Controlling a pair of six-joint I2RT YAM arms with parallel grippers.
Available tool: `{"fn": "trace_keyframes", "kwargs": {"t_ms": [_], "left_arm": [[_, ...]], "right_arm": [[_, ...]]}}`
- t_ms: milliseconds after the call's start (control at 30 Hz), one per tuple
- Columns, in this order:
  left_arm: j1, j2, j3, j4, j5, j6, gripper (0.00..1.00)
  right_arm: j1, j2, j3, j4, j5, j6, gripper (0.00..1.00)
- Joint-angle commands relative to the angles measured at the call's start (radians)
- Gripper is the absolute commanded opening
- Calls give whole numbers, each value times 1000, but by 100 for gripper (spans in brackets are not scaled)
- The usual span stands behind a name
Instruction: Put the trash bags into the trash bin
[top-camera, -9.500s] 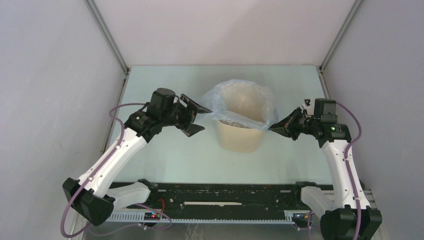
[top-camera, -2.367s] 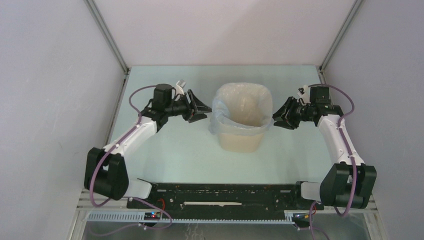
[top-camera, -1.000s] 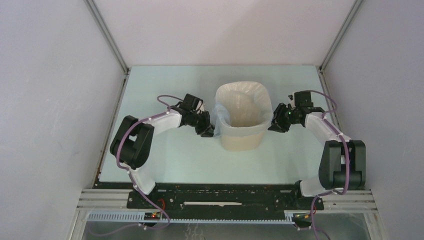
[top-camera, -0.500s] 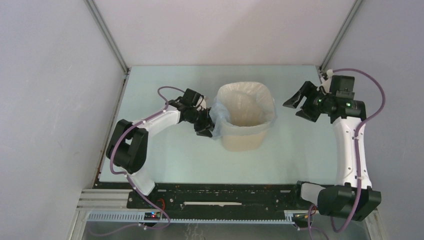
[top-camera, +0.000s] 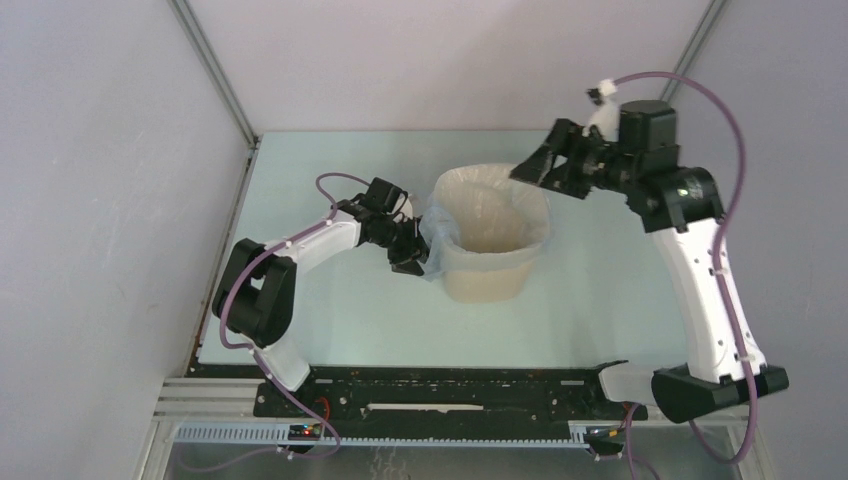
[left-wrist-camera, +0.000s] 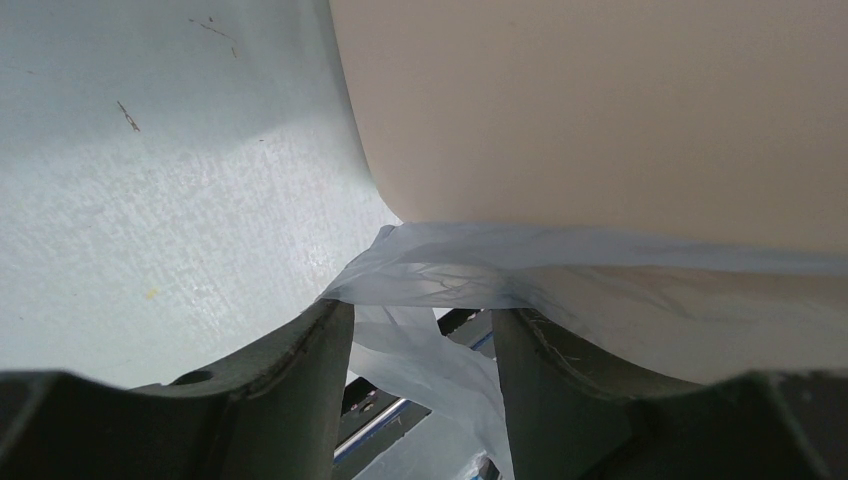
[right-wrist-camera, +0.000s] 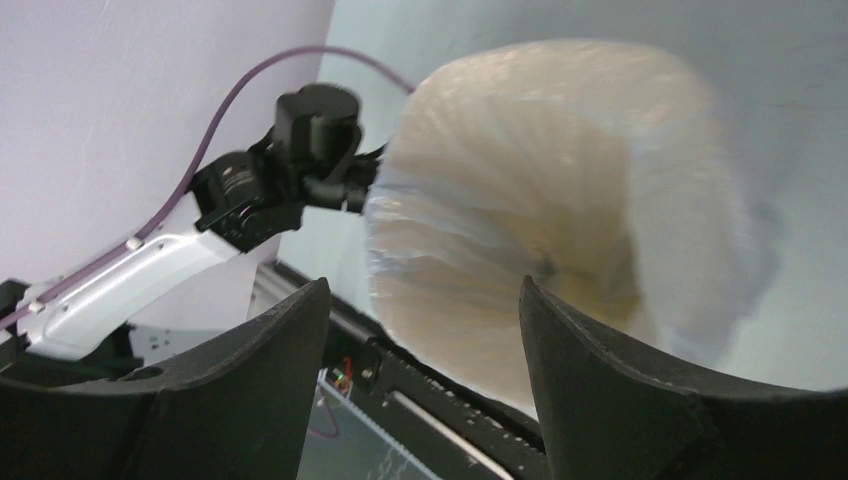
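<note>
The cream-beige trash bin (top-camera: 487, 272) stands upright in the middle of the table. The pale-blue trash bag (top-camera: 437, 232) lines it, with its hem folded out over the rim. My left gripper (top-camera: 408, 262) is low against the bin's left wall. In the left wrist view its jaws (left-wrist-camera: 422, 310) stand apart, with loose bag film (left-wrist-camera: 450, 265) draped across the tips and hanging between them, below the bin wall (left-wrist-camera: 600, 110). My right gripper (top-camera: 530, 165) hovers above the bin's far right rim, open and empty. Its own view (right-wrist-camera: 422, 285) looks into the lined bin (right-wrist-camera: 520, 180).
The pale table top (top-camera: 330, 330) is bounded by grey walls on the left, back and right. A black rail (top-camera: 450, 385) runs along the near edge between the arm bases. The left arm (right-wrist-camera: 260, 190) shows in the right wrist view.
</note>
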Motion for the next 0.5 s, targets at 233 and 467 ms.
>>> {"fn": "trace_keyframes", "kwargs": {"t_ms": [233, 467], "left_arm": [[-9, -29, 21, -6, 9, 18, 61], [-19, -20, 46, -6, 5, 1, 62]], "right_arm": [[285, 265, -48, -2, 483, -67, 75], [366, 346, -121, 81, 377, -39, 77]]}}
